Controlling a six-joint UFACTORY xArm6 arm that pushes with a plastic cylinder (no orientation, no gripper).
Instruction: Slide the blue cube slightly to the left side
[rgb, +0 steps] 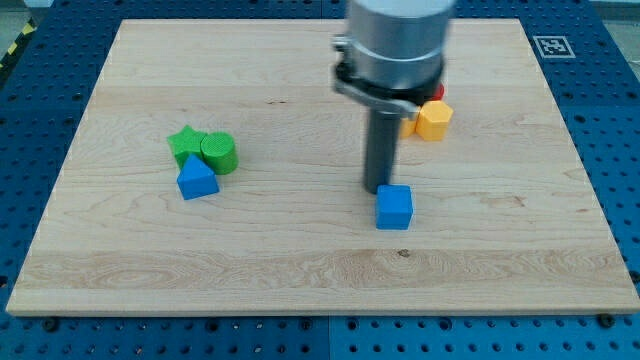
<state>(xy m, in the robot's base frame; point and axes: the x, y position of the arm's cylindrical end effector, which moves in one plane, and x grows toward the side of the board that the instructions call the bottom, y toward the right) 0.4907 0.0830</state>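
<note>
The blue cube (394, 207) sits on the wooden board (300, 270), a little right of the middle. My tip (379, 189) stands just above the cube's upper left corner in the view, touching or nearly touching it. The dark rod rises from there to the grey arm body at the view's top.
A blue triangular block (197, 180), a green star (185, 145) and a green cylinder (219, 153) cluster at the view's left. A yellow block (434, 120) lies at the upper right, with a red block (439, 92) and another yellow block (408, 125) partly hidden by the arm.
</note>
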